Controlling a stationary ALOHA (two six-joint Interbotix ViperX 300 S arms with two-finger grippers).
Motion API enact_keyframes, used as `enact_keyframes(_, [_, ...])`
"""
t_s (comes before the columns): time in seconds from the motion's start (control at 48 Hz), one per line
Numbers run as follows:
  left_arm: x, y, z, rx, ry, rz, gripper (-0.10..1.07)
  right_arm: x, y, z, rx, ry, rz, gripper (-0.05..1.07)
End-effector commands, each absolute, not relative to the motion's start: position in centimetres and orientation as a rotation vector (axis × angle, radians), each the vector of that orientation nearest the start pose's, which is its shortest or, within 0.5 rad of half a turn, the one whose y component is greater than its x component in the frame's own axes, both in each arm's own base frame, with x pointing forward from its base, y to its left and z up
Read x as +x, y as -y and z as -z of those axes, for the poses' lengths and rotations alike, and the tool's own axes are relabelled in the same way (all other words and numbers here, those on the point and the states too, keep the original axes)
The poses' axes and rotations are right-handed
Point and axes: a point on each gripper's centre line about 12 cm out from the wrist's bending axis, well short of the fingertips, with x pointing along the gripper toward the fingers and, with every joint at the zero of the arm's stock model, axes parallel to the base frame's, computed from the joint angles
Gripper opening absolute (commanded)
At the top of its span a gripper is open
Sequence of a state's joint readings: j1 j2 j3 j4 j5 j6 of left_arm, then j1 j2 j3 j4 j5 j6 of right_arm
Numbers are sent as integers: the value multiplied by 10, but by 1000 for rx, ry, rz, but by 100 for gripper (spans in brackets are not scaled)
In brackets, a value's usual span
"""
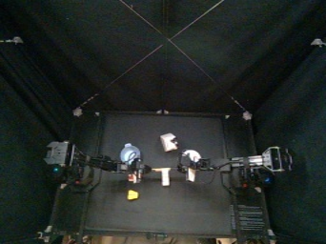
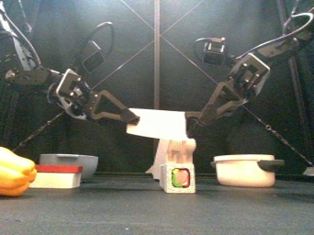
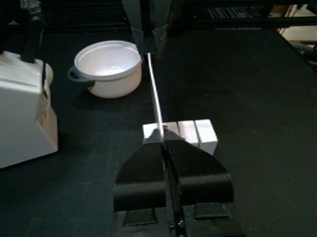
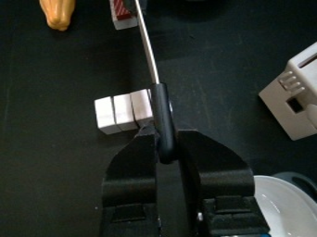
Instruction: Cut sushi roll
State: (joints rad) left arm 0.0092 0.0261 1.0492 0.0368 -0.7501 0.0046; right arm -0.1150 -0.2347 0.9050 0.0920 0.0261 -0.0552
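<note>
**Both claws on the knife, roll underneath**

From my console, the left claw [image 3: 169,141] was pressed together on one end of a thin white blade [image 2: 157,124], and the right claw [image 4: 158,91] was pinched on its black handle. The two arms leaned in from their own sides and met over the middle of the desk [image 1: 204,205]. In the front view the blade hung flat between the two claws, clear above the desk.

The sushi roll [image 1: 163,175] lay on the desk near the middle, a little toward the front edge and directly under the blade. Both wrist views showed the blade edge-on, running across the roll's width. The roll was pale, with faint lines dividing it into segments. In the front view the blade looked raised off the roll, but I could not tell for certain.

A white blocky object [image 4: 297,88] stood just behind the roll. A white bowl [image 3: 106,67] sat on the right arm's side of it, and a blue-grey bowl [image 1: 130,152] on the left arm's side. The yellow wedge [image 1: 132,193] rested nearer the front, left of the roll and apart from it.
</note>
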Motion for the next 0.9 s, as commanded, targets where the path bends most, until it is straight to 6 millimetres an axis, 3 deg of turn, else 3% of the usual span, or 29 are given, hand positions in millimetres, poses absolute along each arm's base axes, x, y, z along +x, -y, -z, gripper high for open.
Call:
enact_keyframes(0.0, [313, 7, -115, 32, -366, 46, 22, 305, 36, -163, 75, -724, 123, 40])
enact_keyframes(0.271, [314, 8, -111, 34, -377, 50, 22, 304, 32, -160, 51, -743, 102, 40])
enact_keyframes(0.583, [325, 10, -101, 36, -408, 53, 22, 286, 24, -136, 100, -803, 105, 40])
enact_keyframes(0.875, [333, 9, -92, 36, -472, 51, 22, 304, 29, -151, 92, -736, 113, 40])
